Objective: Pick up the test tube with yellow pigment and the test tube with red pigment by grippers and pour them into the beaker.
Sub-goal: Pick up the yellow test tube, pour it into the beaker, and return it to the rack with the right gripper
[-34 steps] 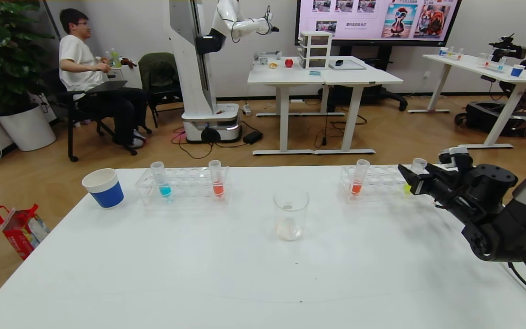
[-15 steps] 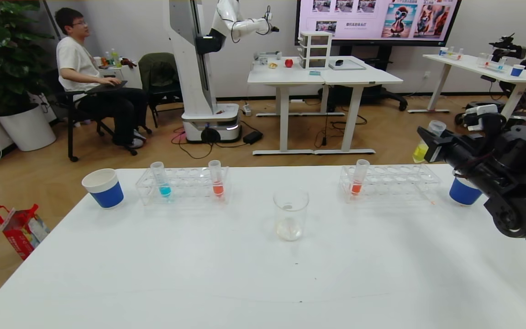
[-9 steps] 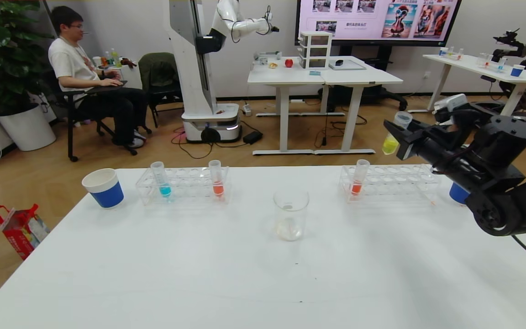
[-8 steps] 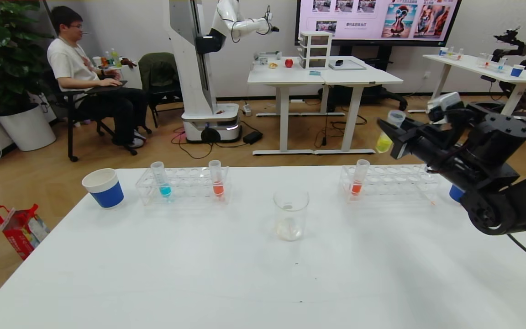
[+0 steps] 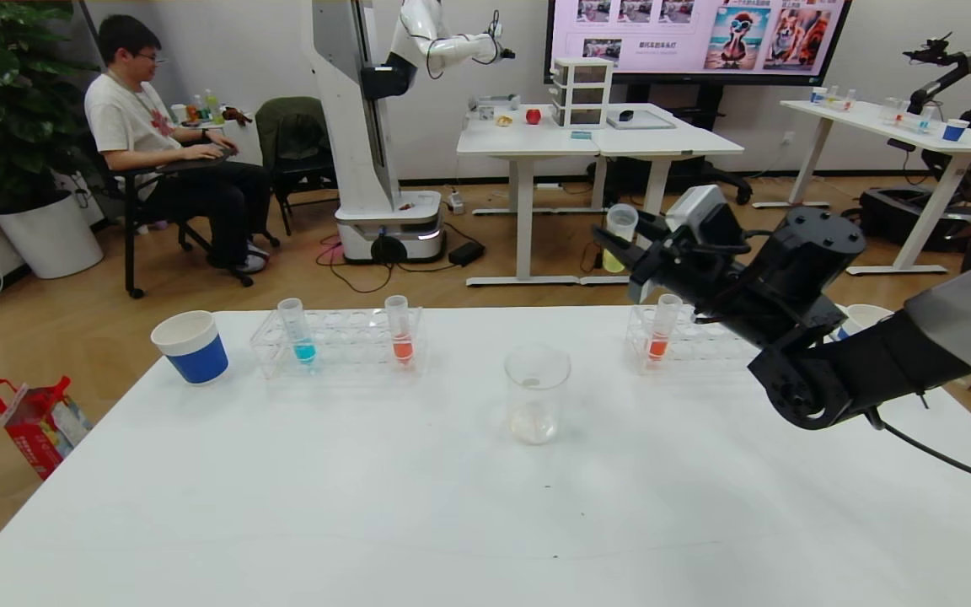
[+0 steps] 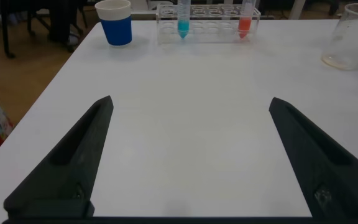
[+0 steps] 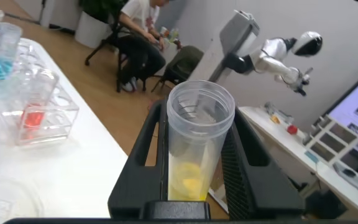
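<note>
My right gripper is shut on the test tube with yellow pigment and holds it upright in the air, above the table's far edge, beyond and to the right of the beaker. In the right wrist view the tube sits between the black fingers. One test tube with red pigment stands in the right rack. Another stands in the left rack. My left gripper is open and empty, low over the near table, out of the head view.
A tube with blue liquid stands in the left rack. A blue paper cup stands at the far left. Another cup shows behind my right arm. The arm reaches across the right rack.
My right gripper has lifted the yellow tube out of the right rack and carried it up and to the left, towards the beaker. The blue cup on the right is now partly hidden.
</note>
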### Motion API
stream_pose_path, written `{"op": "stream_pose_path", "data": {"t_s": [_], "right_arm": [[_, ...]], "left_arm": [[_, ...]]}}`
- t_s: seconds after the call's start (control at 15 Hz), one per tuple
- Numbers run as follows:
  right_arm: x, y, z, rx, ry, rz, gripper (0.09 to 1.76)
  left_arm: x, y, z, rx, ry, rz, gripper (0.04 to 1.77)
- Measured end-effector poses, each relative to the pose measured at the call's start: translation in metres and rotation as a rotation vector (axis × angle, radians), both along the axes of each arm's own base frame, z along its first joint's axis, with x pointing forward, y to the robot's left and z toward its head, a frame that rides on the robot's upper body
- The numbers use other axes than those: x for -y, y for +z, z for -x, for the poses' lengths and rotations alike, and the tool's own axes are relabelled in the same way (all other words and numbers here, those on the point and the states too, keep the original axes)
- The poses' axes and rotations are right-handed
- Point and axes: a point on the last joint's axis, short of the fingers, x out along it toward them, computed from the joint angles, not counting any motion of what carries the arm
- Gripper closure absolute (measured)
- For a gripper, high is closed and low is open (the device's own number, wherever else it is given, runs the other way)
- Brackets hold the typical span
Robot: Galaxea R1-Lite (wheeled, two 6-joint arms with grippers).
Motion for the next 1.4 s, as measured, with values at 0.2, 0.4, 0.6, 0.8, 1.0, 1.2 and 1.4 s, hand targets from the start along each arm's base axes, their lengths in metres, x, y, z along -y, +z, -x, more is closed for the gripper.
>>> {"op": "stream_pose_path", "data": {"t_s": [0.2,0.4,0.6,0.8,1.0,1.2,1.4], "right_arm": [[-0.028,-0.013,0.001,0.090,0.078,0.103,1.35],[-0.036,-0.023,-0.001,0.198,0.135,0.216,1.35],[-0.028,-0.031,-0.005,0.302,0.197,0.315,1.35],[-0.019,-0.034,-0.010,0.434,0.221,0.427,1.35],[-0.019,-0.034,-0.015,0.560,0.272,0.477,1.35],[-0.022,-0.040,-0.020,0.644,0.285,0.517,1.35],[-0.025,-0.049,-0.028,0.692,0.291,0.541,1.35]], "left_arm": [[0.000,0.000,0.000,0.000,0.000,0.000,0.06],[0.000,0.000,0.000,0.000,0.000,0.000,0.06],[0.000,0.000,0.000,0.000,0.000,0.000,0.06],[0.000,0.000,0.000,0.000,0.000,0.000,0.06],[0.000,0.000,0.000,0.000,-0.001,0.000,0.06],[0.000,0.000,0.000,0.000,0.000,0.000,0.06],[0.000,0.000,0.000,0.000,0.000,0.000,0.06]]}}
